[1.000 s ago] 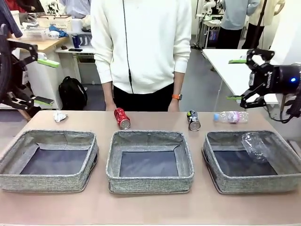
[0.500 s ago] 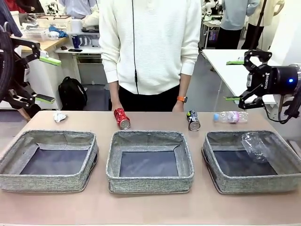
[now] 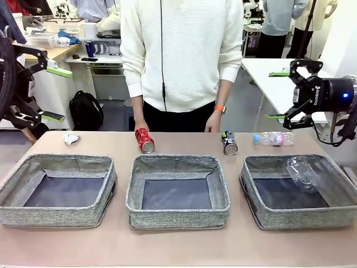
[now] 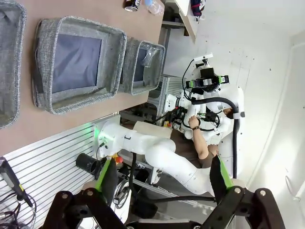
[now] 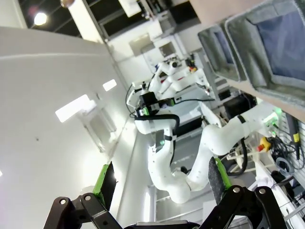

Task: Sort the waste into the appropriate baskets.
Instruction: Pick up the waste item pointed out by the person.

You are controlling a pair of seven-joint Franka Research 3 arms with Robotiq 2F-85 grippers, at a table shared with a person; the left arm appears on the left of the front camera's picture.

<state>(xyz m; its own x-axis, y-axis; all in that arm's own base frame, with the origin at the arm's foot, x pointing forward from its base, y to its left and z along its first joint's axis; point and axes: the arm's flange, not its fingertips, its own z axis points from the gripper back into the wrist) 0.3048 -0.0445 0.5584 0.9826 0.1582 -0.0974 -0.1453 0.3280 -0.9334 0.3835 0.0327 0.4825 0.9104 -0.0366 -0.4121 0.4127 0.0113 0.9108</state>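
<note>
Our left gripper (image 3: 54,95) hangs spread wide (it holds nothing) above the left end of the table (image 3: 178,245). The white paper wad (image 3: 70,138) lies below it, slightly toward the middle. Our right gripper (image 3: 279,95) is spread and empty too. We see one clear bottle (image 3: 273,138) on the table just below it, the dark can (image 3: 229,143) further inward, and the red can (image 3: 144,140) beyond that. The second bottle (image 3: 302,174) lies in the right basket (image 3: 301,218), below this gripper and nearer to us.

Tan counter (image 3: 178,248); person in white sweater (image 3: 181,50), orange wristband (image 3: 220,108), stands at its far edge. Black backpack (image 3: 86,110) on floor behind; white table (image 3: 268,78) far right.
</note>
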